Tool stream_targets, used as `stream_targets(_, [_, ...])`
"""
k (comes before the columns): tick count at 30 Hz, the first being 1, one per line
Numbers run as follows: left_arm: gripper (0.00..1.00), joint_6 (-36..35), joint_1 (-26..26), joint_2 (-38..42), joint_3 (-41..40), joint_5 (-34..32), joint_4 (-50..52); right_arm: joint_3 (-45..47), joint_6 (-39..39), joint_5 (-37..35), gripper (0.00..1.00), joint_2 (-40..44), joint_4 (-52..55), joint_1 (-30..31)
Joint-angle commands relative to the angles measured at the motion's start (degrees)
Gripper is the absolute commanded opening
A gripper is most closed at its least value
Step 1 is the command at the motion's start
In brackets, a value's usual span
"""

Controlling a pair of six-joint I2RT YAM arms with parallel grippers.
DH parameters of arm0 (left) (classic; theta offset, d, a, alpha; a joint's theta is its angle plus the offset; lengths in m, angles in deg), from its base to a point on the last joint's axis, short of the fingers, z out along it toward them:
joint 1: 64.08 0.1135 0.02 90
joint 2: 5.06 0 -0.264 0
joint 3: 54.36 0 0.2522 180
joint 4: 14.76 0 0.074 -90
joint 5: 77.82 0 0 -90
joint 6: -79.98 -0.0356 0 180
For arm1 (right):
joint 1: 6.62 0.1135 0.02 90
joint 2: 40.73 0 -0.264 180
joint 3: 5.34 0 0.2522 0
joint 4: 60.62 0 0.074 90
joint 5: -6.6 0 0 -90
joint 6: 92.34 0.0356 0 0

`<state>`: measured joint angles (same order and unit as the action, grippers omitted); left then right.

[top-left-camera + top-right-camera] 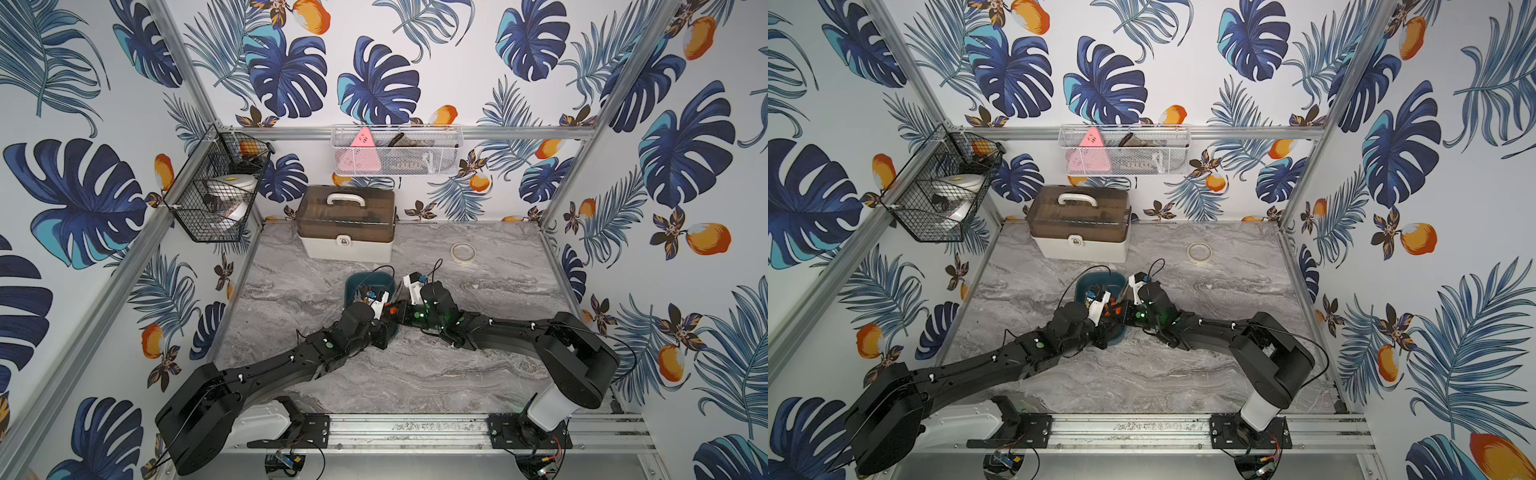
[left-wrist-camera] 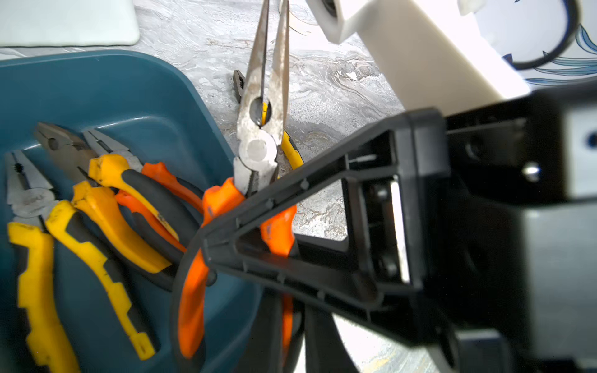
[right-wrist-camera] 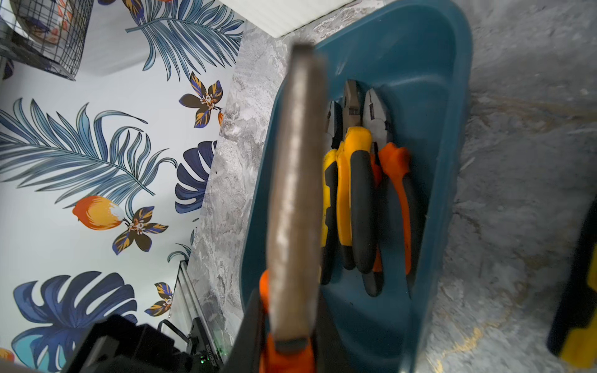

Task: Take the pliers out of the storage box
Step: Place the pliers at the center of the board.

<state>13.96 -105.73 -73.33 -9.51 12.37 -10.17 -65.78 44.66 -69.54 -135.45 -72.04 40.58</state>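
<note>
Long-nose pliers [image 3: 295,193] clamped by right hand [image 3: 287,352] and left hand [image 1: 387,316] | storage box [image 3: 458,97]: three pliers [image 3: 358,193] inside

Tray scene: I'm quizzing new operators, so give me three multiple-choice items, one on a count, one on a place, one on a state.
1. How many pliers lie in the tray? A one; B five; C three.
2. The tape lies: A flat on the table; B in the tray; C on the pliers.
3. The right claw is: A wide open; B shut on the long-nose pliers; C shut on the tape.

Answers: C, both wrist views show three side by side in the tray; A, both top views show the tape on bare table, apart from the tray; B, the left wrist view shows the claw closed across the orange handles.
</note>
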Motion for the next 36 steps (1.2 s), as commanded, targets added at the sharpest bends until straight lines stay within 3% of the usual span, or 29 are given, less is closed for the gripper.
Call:
stream_targets(1, [0.09, 0.4, -0.1, 1.4, -0.7, -0.6, -5.0, -1.0, -0.9, 2.0, 0.01, 0.5, -1.2, 1.0])
stream_targets(6, [0.41, 1.6, 0.0, 4.1, -1.2, -5.2, -3.0, -1.2, -2.2, 1.1, 0.00, 1.7, 0.4, 1.2])
stream_targets(7, [0.58, 2.1, -0.1, 4.7, -1.3, -6.7, -2.4, -1.3, -2.5, 0.9, 0.00, 2.1, 1.0, 1.2])
stream_targets(8, [0.83, 2.4, 0.0, 5.7, -1.5, -8.2, -2.0, -1.4, -2.7, 0.6, 0.00, 2.6, 1.7, 1.2])
stream_targets(9, [0.98, 2.8, 0.0, 6.5, -1.9, -9.5, -1.7, -1.6, -2.8, 0.3, 0.00, 3.0, 2.4, 1.2])
stream_targets(18, [0.99, 7.5, 0.0, 17.5, -6.2, -24.2, 2.3, -2.8, -7.2, -5.3, 0.00, 8.7, 13.3, 0.3])
stream_targets(23, [0.99, 11.3, 0.0, 13.6, -5.7, -30.2, 2.9, -7.6, -16.0, -7.4, 0.00, 13.6, 29.9, -5.0])
stream_targets(29, [0.99, 11.2, 0.1, 5.2, -2.2, -28.6, 3.8, -14.6, -27.0, -2.3, 0.00, 12.8, 50.2, -16.5])
stream_targets(36, [0.99, 10.3, 0.2, 1.1, -1.2, -23.4, 2.3, -25.8, -33.0, -0.1, 0.00, -0.9, 58.7, -19.7])
